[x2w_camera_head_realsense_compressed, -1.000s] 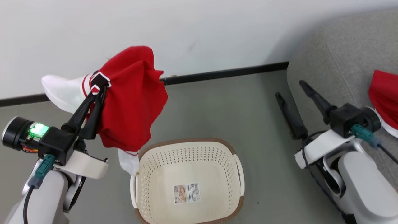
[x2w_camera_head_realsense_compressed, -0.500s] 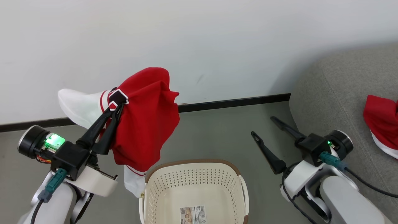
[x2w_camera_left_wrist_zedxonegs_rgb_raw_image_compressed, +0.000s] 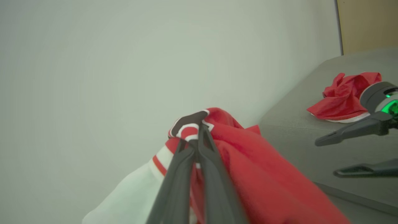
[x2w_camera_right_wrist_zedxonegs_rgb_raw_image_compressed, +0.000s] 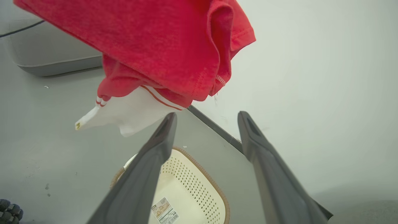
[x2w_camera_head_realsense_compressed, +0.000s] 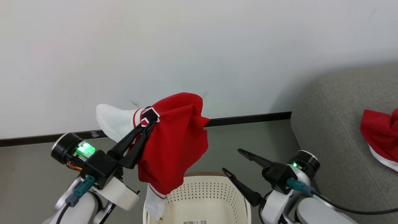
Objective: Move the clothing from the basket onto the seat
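Observation:
My left gripper (x2w_camera_head_realsense_compressed: 149,123) is shut on a dark emblem patch of the clothing (x2w_camera_head_realsense_compressed: 177,143), a red garment with white sleeves. It hangs in the air, its lower white end over the left rim of the basket (x2w_camera_head_realsense_compressed: 214,175). In the left wrist view the closed left gripper (x2w_camera_left_wrist_zedxonegs_rgb_raw_image_compressed: 199,130) pinches the clothing (x2w_camera_left_wrist_zedxonegs_rgb_raw_image_compressed: 248,161). My right gripper (x2w_camera_head_realsense_compressed: 231,161) is open and empty above the basket's right side, beside the seat (x2w_camera_head_realsense_compressed: 335,140). Another red garment (x2w_camera_head_realsense_compressed: 379,133) lies on that seat. The right wrist view looks between the open right gripper (x2w_camera_right_wrist_zedxonegs_rgb_raw_image_compressed: 207,116) at the clothing (x2w_camera_right_wrist_zedxonegs_rgb_raw_image_compressed: 161,46) and the basket (x2w_camera_right_wrist_zedxonegs_rgb_raw_image_compressed: 189,183).
A white wall (x2w_camera_head_realsense_compressed: 199,56) with a dark baseboard (x2w_camera_head_realsense_compressed: 248,118) runs close behind the basket. Grey floor (x2w_camera_head_realsense_compressed: 28,174) surrounds it. A paper label (x2w_camera_right_wrist_zedxonegs_rgb_raw_image_compressed: 163,211) is stuck to the basket's bottom. A wooden panel (x2w_camera_left_wrist_zedxonegs_rgb_raw_image_compressed: 367,25) stands beyond the seat (x2w_camera_left_wrist_zedxonegs_rgb_raw_image_compressed: 298,124).
The head camera has tilted up, so the basket has sunk to the bottom edge. My left gripper has carried the clothing rightward over the basket's rim. My right gripper has moved left towards the basket.

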You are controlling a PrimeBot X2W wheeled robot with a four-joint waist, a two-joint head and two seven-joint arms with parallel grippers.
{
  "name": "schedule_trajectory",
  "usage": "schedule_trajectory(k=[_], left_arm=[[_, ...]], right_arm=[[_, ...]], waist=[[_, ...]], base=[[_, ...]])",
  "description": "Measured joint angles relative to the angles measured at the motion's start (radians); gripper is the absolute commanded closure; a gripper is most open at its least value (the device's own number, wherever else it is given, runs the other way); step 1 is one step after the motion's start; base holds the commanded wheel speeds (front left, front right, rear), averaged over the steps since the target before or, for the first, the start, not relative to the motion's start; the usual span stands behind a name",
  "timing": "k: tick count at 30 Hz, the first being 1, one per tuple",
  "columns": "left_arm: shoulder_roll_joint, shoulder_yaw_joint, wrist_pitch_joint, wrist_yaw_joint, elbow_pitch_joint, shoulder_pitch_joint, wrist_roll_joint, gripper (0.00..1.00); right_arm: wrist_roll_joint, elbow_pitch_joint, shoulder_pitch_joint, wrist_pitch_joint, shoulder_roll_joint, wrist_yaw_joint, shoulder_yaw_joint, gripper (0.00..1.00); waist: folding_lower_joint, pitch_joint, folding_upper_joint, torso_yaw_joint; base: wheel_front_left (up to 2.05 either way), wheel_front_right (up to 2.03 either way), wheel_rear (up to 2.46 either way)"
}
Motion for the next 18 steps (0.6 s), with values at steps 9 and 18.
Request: schedule_trajectory(k=[9, 18], left_arm=[[-0.024, -0.055, 0.034, -0.007, -0.021, -0.011, -0.016, 1.0], [-0.046, -0.103, 0.067, -0.016, -0.044, -0.051, -0.035, 1.0]], right_arm=[[-0.005, 0.0, -0.01, 0.0, 0.004, 0.0, 0.046, 0.0], [-0.071, 0.008, -0.073, 0.0, 0.026, 0.0, 0.124, 0.0]], waist=[[-0.0001, -0.02, 0.0, -0.003], [-0.0001, -0.017, -0.0001, 0.0]], base=[[0.0, 0.0, 0.0], [0.0, 0.0, 0.0]])
